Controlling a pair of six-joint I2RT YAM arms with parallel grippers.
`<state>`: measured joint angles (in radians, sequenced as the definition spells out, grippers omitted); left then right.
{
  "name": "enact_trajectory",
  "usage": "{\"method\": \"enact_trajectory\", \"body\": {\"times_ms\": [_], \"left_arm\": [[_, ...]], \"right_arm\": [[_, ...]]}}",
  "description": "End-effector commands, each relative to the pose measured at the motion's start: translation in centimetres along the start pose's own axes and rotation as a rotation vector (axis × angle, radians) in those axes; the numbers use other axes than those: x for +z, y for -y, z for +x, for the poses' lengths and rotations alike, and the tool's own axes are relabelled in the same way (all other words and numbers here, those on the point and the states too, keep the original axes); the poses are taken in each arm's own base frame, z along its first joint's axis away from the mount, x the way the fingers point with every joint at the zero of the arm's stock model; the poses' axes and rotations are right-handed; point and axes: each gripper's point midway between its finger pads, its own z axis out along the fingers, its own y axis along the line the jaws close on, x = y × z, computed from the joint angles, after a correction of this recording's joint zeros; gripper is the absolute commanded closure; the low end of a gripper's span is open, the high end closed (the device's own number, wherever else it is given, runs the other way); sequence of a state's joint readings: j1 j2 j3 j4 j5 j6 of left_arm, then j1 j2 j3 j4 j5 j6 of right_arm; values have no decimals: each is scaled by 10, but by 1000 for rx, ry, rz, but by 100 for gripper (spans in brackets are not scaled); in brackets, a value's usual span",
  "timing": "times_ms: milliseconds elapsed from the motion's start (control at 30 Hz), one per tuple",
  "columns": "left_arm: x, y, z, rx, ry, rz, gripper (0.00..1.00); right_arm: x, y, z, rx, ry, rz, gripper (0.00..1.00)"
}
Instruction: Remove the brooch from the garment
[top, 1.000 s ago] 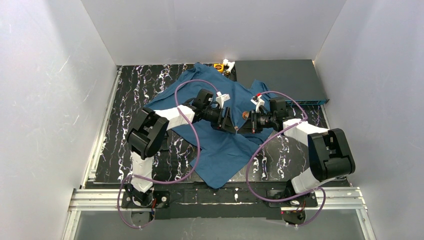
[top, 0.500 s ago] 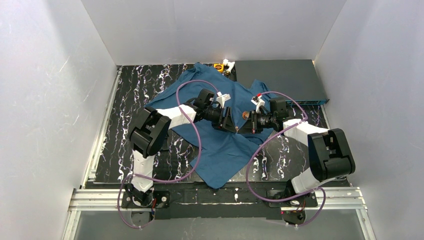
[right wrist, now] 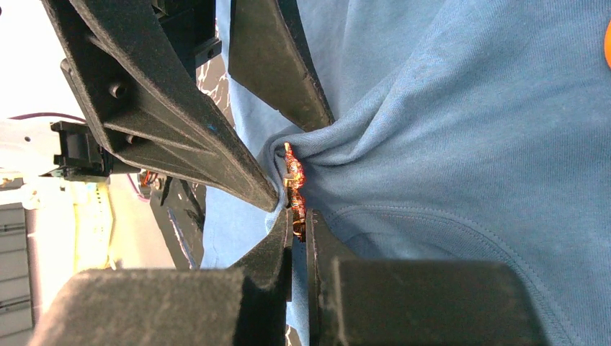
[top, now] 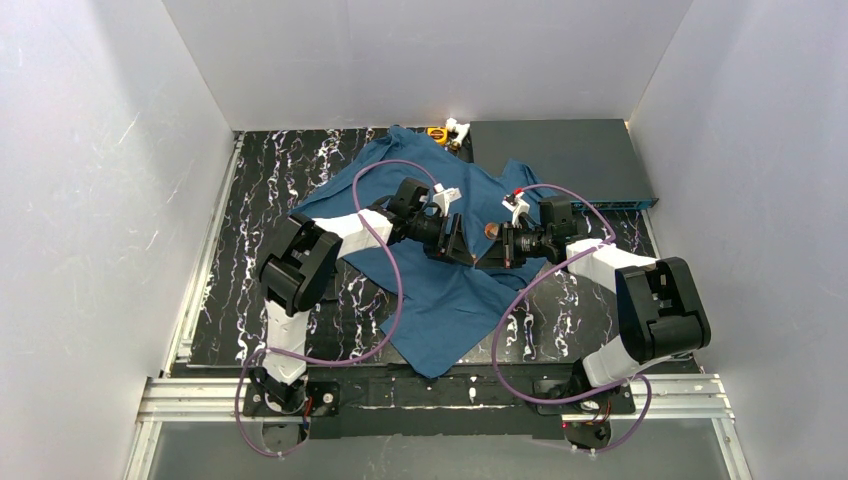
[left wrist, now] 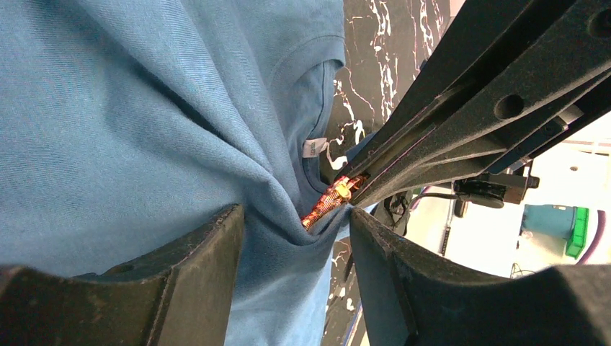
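Observation:
The dark teal garment lies spread over the table's middle. Both grippers meet above its centre. A small orange-gold brooch sits at a puckered fold of cloth. My right gripper is shut on the brooch's lower end. In the left wrist view the brooch shows at the tip of the right arm's fingers. My left gripper has a bunched fold of the garment loosely between its part-open fingers, right beside the brooch. From above, the left gripper and right gripper nearly touch.
A flat dark grey box lies at the back right, partly under the shirt's edge. A small yellow and white object sits at the back by the collar side. Black marbled table shows on the left. White walls close three sides.
Both grippers stay together at the same spot on the shirt. The left arm's elbow has shifted slightly, and the pinched cloth has barely moved.

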<state>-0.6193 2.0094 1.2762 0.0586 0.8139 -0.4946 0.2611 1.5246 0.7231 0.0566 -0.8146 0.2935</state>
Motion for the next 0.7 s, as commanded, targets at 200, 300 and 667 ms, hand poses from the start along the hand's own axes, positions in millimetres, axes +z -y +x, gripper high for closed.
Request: {"method": "enact_trajectory", "body": {"times_ms": [200,300,667], "left_arm": [[4,3,-4,14,-3,-2,60],[4,3,-3,10,-4,-3,63],[-1,21,0,52,-14,83,55]], "right_arm": [[-5,-18,-11,-55,38,-60,99],[-5,-18,-10,-56,37,-60,99],[-4,-14,-8,-61,31,-46,99]]}}
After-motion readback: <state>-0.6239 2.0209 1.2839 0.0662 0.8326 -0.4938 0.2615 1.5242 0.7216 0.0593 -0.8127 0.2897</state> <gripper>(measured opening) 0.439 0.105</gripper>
